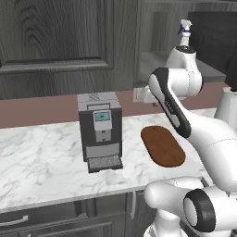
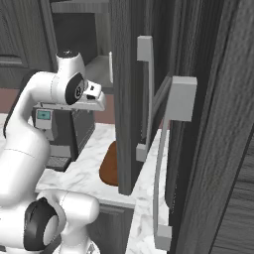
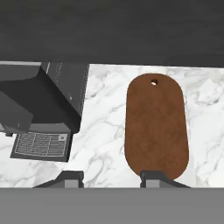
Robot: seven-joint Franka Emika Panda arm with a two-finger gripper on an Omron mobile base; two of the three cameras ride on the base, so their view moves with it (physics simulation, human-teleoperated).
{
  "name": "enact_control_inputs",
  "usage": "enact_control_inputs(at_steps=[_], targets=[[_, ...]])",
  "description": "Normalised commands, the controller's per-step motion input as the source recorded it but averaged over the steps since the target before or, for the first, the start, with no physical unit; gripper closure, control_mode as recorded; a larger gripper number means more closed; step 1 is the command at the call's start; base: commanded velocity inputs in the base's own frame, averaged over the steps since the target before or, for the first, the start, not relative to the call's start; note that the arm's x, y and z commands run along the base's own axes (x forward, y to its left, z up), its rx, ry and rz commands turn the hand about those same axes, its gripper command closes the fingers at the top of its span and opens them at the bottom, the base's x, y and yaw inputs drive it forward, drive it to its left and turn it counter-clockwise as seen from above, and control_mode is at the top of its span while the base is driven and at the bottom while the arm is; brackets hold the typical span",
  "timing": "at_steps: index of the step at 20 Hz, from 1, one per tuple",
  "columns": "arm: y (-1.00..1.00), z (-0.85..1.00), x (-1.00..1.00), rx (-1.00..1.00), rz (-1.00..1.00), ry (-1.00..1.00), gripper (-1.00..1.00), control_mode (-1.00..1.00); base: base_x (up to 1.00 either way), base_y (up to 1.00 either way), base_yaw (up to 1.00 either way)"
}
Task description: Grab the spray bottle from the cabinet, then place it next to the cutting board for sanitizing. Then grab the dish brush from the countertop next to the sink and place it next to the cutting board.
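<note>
The spray bottle [image 1: 184, 31] stands upright on the grey shelf of the open cabinet [image 1: 203, 65], above the arm's [image 1: 173, 99] raised elbow and untouched. In the hand view the gripper [image 3: 112, 177] hangs over the countertop [image 3: 105, 127] with its two fingertips [image 3: 70, 177] spread apart and nothing between them. The cutting board [image 3: 156, 126] lies flat on the marble below the right fingertip, beside the coffee machine [image 1: 99, 129], which sits toward the back edge of the countertop.
</note>
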Motion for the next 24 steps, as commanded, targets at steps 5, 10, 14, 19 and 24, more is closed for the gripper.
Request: enact_control_inputs(at_steps=[5, 10, 14, 19, 24], targets=[[0.00, 0.00, -0.29, 0.00, 0.00, 0.00, -1.00, -1.00, 0.00, 0.00, 0.00], [-0.01, 0.00, -0.66, 0.00, 0.00, -0.04, -1.00, -1.00, 0.00, 0.00, 0.00], [-0.03, 0.05, -0.65, 0.00, 0.00, -0.14, -1.00, -1.00, 0.00, 0.00, 0.00], [-0.05, 0.41, -0.52, 0.00, 0.00, -0.27, -1.00, -1.00, 0.00, 0.00, 0.00], [-0.07, 0.52, -0.33, 0.00, 0.00, -0.25, -1.00, -1.00, 0.00, 0.00, 0.00]])
